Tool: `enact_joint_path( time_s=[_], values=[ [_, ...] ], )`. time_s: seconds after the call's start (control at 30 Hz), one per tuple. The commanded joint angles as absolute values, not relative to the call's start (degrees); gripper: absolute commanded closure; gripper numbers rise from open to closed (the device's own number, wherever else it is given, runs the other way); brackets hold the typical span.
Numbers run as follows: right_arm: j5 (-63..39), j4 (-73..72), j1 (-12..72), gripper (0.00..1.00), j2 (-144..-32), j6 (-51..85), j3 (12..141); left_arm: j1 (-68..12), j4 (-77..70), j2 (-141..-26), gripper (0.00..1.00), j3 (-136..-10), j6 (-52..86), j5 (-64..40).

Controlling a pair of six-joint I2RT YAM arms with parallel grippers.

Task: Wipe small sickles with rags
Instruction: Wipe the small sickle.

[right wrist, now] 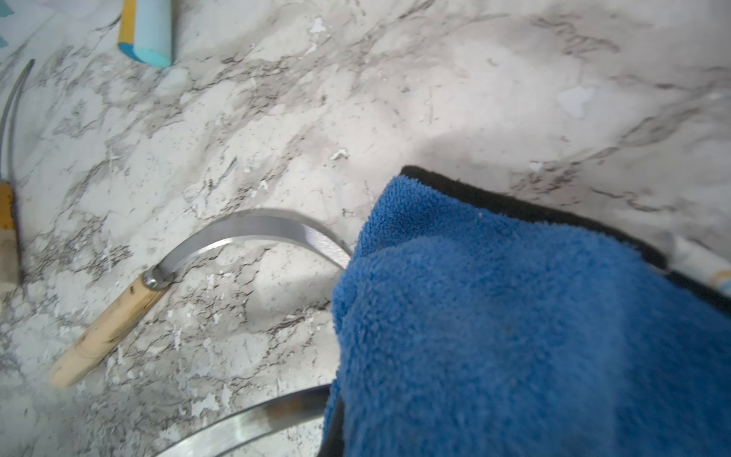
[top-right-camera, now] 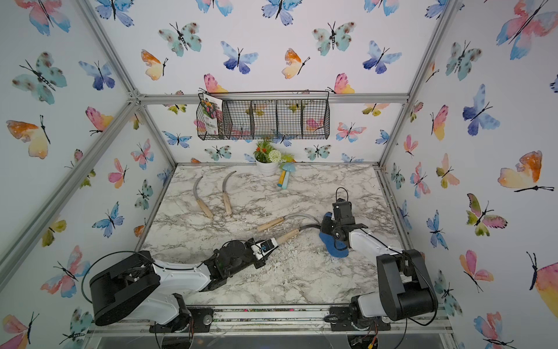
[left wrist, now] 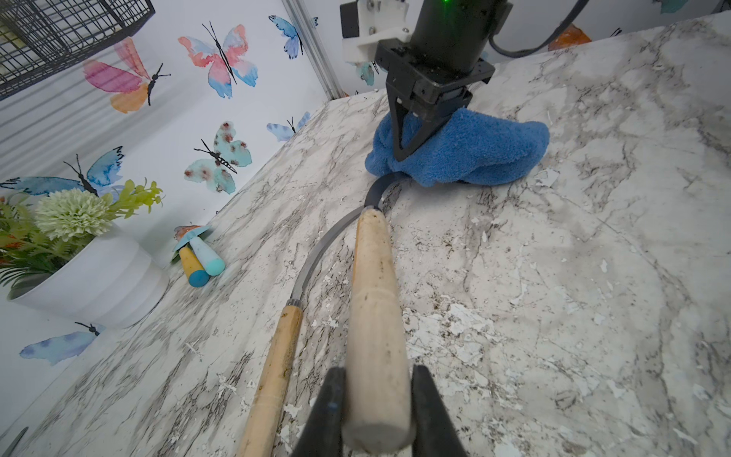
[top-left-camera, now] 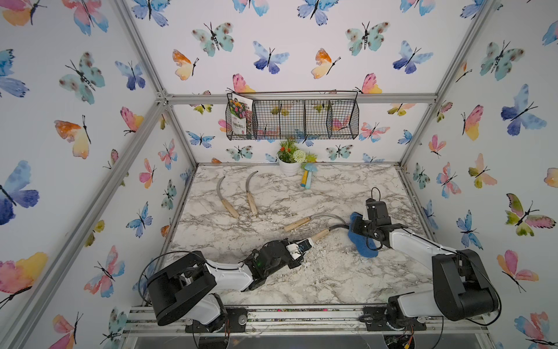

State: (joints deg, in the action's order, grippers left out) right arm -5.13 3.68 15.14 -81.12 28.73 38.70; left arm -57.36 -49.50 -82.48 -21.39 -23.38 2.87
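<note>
1. Steadiness is needed: in a top view, lower centre, the grey-bladed, wooden-handled small sickle (top-left-camera: 320, 234) is clamped by the left gripper (top-left-camera: 309, 241).
2. Left wrist: the thick blue terry rag (left wrist: 474, 154), pinched by the closed right gripper (left wrist: 407, 148), covers the blade tip.
3. Right wrist: the rag (right wrist: 514, 316) should be drawn along the blade (right wrist: 253, 425).

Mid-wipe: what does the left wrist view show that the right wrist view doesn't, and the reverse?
Left wrist only: the left gripper shut on the held sickle, the right gripper pinching the rag, the potted plant. Right wrist only: the rag's black edging and a far sickle. Both: the held sickle's blade running under the rag, the loose sickle beside it, the mushroom toys.
</note>
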Motion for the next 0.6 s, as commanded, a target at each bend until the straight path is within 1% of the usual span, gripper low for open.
enact_joint_path(
  time_s=[0.0, 0.1, 0.27, 0.43, 0.53, 0.57],
  values=[
    [-10.20, 0.89, 19.03, 0.98, -80.87, 27.34, 41.32, -57.30, -52.17, -80.85, 1.00, -21.12, -23.92, 2.09],
    [-11.49, 0.01, 23.50, 0.98, -80.29, 27.82, 41.99, -57.35, -52.69, -80.68, 1.00, -20.91, -23.90, 2.46],
    [-10.40, 0.03, 30.33, 0.98, -78.07, 28.38, 42.37, -57.38, -52.83, -80.77, 1.00, -20.77, -23.91, 2.46],
    [-12.27, -2.48, 31.20, 0.98, -74.45, 28.66, 39.16, -57.32, -52.90, -80.86, 1.00, -20.74, -23.91, 2.60],
    [-7.13, -3.50, 30.68, 0.98, -73.48, 29.33, 36.56, -57.31, -52.99, -80.77, 1.00, -20.66, -23.82, 2.68],
    [-6.56, -3.59, 29.29, 0.98, -73.55, 29.51, 35.87, -57.30, -53.08, -80.64, 1.00, -20.59, -23.81, 2.64]
  ],
)
